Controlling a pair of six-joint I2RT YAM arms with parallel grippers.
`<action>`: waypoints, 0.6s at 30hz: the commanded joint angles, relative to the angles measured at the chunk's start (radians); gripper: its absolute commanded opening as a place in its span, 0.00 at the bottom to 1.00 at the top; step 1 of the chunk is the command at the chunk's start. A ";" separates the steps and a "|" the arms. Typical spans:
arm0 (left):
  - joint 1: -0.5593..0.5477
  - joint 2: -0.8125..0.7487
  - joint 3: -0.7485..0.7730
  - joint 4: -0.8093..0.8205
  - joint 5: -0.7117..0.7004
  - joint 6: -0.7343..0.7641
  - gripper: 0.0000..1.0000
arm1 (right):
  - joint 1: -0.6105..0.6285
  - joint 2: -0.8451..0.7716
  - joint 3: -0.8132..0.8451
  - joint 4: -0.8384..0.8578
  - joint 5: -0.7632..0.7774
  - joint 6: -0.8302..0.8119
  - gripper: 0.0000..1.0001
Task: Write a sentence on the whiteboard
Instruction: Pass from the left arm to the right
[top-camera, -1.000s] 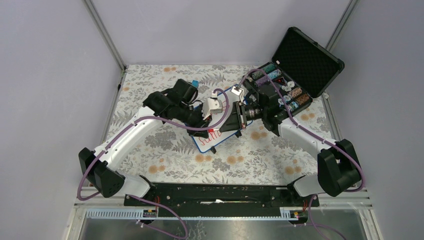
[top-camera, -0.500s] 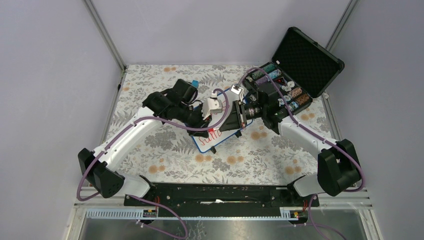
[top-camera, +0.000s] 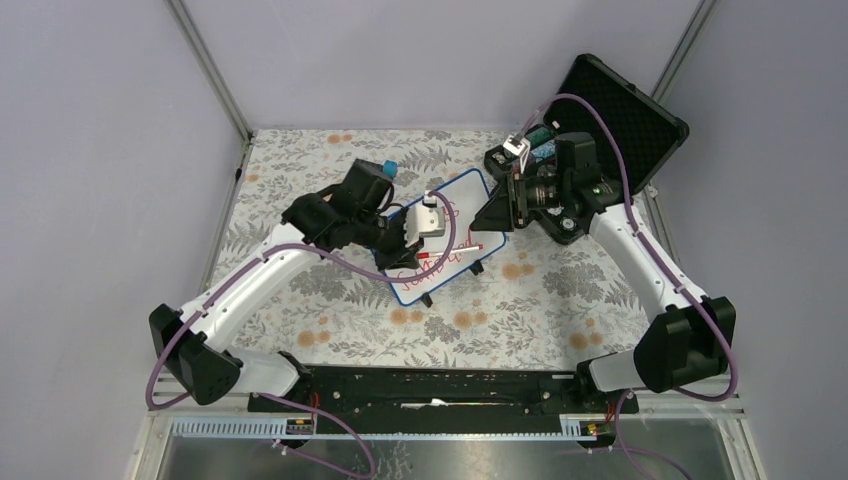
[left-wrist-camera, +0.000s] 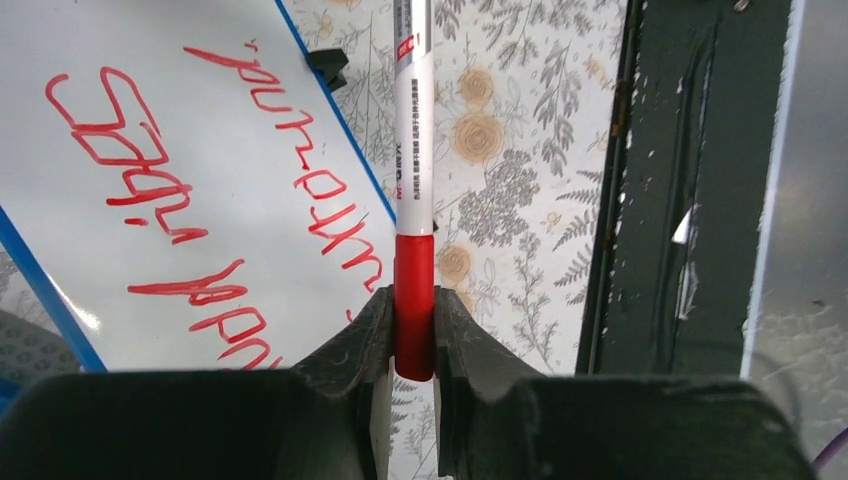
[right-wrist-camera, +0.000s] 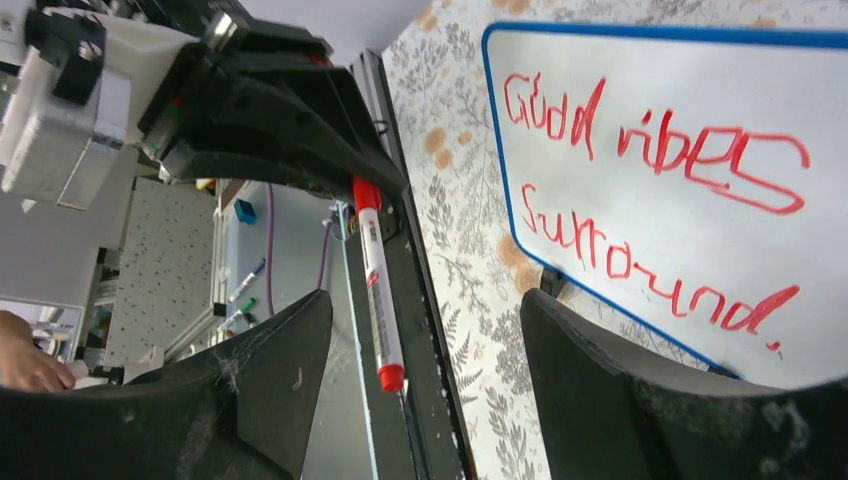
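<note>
On your left, the left gripper is closed tight on the red end of a red-and-white marker. Its jaws pinch the barrel from both sides, and the rest of the pen sticks out past the fingertips over the near edge of the board. Just beside it you have the whiteboard, lying at a slant on the floral tablecloth in the middle of the table, between your two arms. The sentence stands on it in red, in two lines: "Good vibes" above and "Surround" below, with a dot after the last word. To the right, your right gripper hangs clear of the board's far right corner. Its jaws are spread wide with nothing between them, and it touches neither the board nor the pen. Beyond it, at the far right corner of the table, an open black case sits with its lid up.
</note>
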 joint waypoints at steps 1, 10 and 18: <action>-0.036 -0.027 0.045 -0.059 -0.098 0.130 0.00 | 0.015 -0.012 0.054 -0.328 0.038 -0.274 0.75; -0.337 -0.030 0.046 -0.134 -0.477 0.341 0.00 | 0.187 0.047 0.137 -0.635 0.139 -0.505 0.72; -0.416 -0.001 0.055 -0.140 -0.533 0.386 0.00 | 0.308 0.059 0.088 -0.653 0.154 -0.533 0.68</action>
